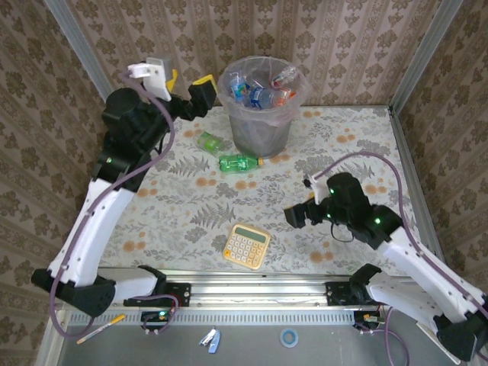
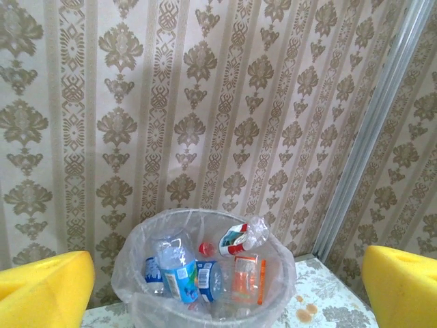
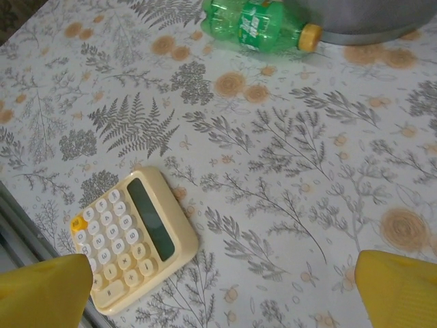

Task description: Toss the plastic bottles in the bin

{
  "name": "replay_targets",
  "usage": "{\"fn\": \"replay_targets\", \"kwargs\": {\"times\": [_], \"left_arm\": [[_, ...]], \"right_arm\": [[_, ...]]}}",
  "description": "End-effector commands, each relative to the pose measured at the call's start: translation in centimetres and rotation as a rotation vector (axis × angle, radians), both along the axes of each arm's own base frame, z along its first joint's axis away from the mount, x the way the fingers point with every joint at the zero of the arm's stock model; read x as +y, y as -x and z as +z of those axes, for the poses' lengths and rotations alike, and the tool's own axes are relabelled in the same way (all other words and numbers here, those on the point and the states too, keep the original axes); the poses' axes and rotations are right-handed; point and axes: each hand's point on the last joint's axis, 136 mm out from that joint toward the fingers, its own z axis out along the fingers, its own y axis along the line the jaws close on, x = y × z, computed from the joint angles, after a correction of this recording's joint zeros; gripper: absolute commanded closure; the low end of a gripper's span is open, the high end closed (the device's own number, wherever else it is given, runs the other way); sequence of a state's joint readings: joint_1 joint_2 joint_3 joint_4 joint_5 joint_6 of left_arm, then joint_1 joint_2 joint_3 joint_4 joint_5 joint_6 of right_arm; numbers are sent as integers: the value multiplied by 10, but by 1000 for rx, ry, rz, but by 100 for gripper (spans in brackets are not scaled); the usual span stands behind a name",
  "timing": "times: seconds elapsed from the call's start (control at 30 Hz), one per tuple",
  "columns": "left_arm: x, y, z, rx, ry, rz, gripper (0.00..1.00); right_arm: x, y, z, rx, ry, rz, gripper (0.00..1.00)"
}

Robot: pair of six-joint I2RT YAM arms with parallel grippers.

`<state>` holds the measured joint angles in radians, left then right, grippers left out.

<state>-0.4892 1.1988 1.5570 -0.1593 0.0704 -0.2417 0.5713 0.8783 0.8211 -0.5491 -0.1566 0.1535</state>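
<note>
Progress: binned bottles [image 1: 259, 88] fill bin [image 1: 263, 131] | two loose bottles [image 1: 240, 162] on table [image 1: 351, 152] beside it | left gripper [image 1: 189, 78], right gripper [image 3: 222, 287]: spread wide, empty.

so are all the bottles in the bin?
No: a yellow-capped green bottle and a smaller green bottle lie on the table beside the bin.

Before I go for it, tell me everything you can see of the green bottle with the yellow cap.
The green bottle is translucent green plastic, slightly dented, with a green label bearing white print and its yellow cap on. It lies on its side on the table, just in front of the bin, with its cap end close by the bin's base. Whether they touch is unclear. Nothing else touches it.
</note>
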Motion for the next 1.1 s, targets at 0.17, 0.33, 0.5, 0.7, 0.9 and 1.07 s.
{"fn": "replay_targets", "kwargs": {"times": [0.17, 0.33, 0.5, 0.7, 0.9, 1.07], "left_arm": [[40, 49, -24, 9, -76, 61, 0], [63, 74, -49, 54, -115, 110, 0], [79, 97, -79, 116, -154, 132, 0], [101, 120, -118, 184, -170, 183, 0], [110, 140, -156, 256, -179, 177, 0], [117, 156, -174, 279, -166, 171, 0]], "right_arm": [[52, -38, 3, 26, 56, 219, 0], [67, -65, -24, 101, 166, 278, 0], [87, -91, -41, 122, 232, 347, 0], [117, -118, -66, 111, 307, 456, 0], [147, -132, -83, 63, 425, 592, 0], [159, -151, -103, 51, 522, 623, 0]]}}
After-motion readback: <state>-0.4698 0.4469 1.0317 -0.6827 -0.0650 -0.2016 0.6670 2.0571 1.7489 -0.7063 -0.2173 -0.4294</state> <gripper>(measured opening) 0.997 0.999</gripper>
